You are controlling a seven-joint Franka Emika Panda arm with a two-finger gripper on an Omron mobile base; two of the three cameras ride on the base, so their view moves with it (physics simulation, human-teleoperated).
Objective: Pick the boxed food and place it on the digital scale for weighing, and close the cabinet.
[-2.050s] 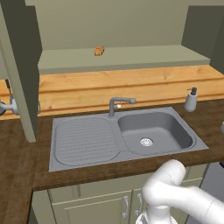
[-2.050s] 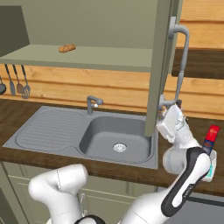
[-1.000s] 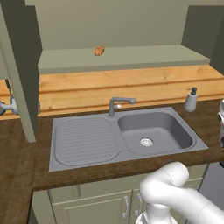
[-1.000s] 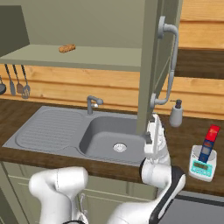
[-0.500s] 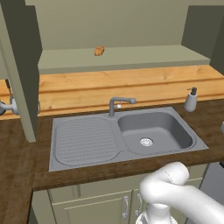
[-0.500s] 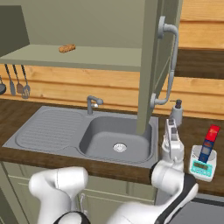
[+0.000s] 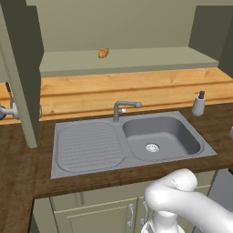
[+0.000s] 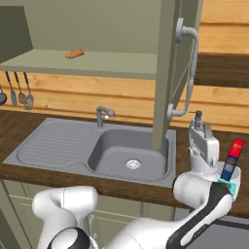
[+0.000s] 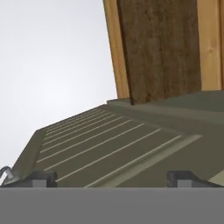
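Boxed food (image 8: 232,161) already sits on the digital scale (image 8: 234,186), right of the sink (image 8: 129,158). Gripper (image 8: 201,129) is by the cabinet door, fingers apart, empty. Cabinet (image 8: 172,63) door still open, closing is next.

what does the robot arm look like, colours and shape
The arm is glossy white, built of thick rounded links, with dark bands at its joints. Its hand is a boxy pale-grey block. In the hand view, two small dark fingertips show.
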